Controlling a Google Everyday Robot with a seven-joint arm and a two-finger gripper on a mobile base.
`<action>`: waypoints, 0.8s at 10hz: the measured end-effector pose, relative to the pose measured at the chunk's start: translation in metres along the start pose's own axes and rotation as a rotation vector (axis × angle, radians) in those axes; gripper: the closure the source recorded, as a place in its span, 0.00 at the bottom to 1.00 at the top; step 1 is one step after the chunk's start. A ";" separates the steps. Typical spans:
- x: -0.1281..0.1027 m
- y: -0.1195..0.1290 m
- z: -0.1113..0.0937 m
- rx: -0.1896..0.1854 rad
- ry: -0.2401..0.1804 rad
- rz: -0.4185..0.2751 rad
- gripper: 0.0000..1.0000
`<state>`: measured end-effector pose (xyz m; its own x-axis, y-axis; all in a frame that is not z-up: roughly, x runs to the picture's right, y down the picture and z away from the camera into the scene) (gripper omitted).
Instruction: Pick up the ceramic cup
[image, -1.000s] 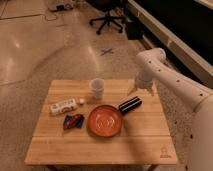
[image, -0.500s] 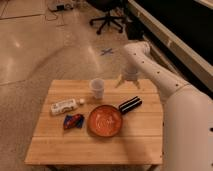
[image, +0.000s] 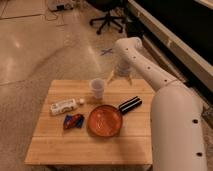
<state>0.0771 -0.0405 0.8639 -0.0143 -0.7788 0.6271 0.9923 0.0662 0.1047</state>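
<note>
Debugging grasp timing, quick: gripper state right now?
Gripper: open. It hangs near the far edge of the table, just right of the ceramic cup, which stands on the table.

One cup, bottle, pan, packet, end effector beside cup

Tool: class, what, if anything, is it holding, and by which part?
Nothing. The tool hangs beside the ceramic cup, not around it; the cup stands free on the table.
</note>
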 end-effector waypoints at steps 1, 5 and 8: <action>0.000 -0.005 0.001 0.000 -0.002 -0.012 0.20; 0.003 -0.034 0.017 0.002 0.021 -0.070 0.20; 0.005 -0.054 0.034 0.017 0.037 -0.085 0.20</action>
<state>0.0197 -0.0267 0.8879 -0.0934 -0.8044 0.5867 0.9855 0.0094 0.1697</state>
